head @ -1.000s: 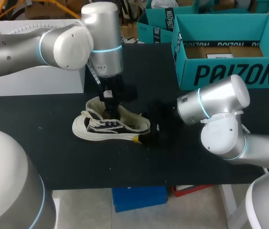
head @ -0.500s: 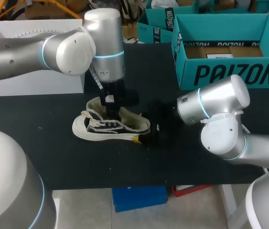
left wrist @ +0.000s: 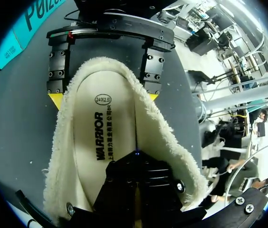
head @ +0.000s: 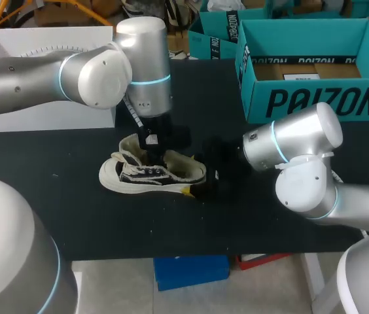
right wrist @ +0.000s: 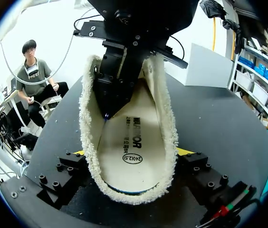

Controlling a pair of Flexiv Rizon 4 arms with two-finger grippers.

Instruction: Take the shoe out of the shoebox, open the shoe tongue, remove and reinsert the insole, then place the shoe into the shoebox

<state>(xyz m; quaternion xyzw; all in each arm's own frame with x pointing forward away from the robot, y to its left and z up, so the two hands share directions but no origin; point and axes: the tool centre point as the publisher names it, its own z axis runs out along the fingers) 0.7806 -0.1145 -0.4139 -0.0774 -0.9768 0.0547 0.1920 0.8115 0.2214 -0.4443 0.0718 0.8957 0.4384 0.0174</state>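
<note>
Toe of shoe (left wrist: 100, 142) — visible to the left of left gripper (left wrist: 136, 159).

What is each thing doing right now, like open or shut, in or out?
Fleece-lined black and white shoe: out of the box, mouth wide open.
Cream insole: lying flat inside the shoe.
Teal cardboard shoebox: open, no shoe seen inside.
Left gripper: shut, tips down inside the shoe.
Right gripper: shut on the shoe's heel.
</note>
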